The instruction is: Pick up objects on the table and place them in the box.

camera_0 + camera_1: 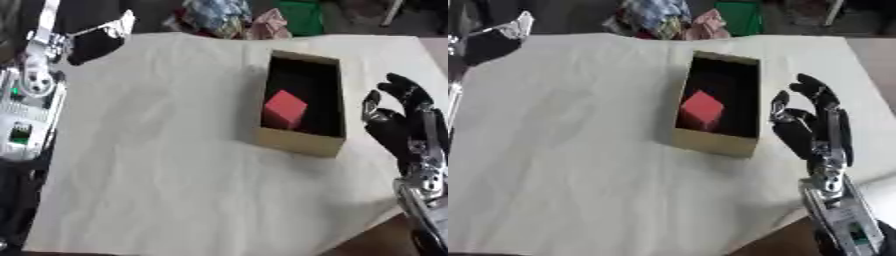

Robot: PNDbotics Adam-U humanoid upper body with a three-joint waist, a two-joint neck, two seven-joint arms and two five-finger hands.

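Red cube (284, 109) lies inside the cardboard box (297, 142), resting on the box's black floor toward the near end and against the wall farthest from the right hand (815, 131). Only its top face and one shaded side show; the rest is hidden by the box's near wall. The box stands on the pale, wrinkled table covering (157, 165), just to the left of the right hand and apart from it, a strip of bare covering lying between them.

That right hand rises from the lower right corner, fingers open but bent, pointing away toward the far edge, thumb on the side nearer the box. It holds nothing and touches neither box nor cube. Its forearm is cut off by the bottom edge.

Along the left border, well apart from the right hand, the silver-and-white left arm (31, 100) shows only in part; its hand shows near the top left corner, partly cut off by the top edge. Beyond the far edge of the covering lie blurred coloured things (254, 20), too unclear to name.
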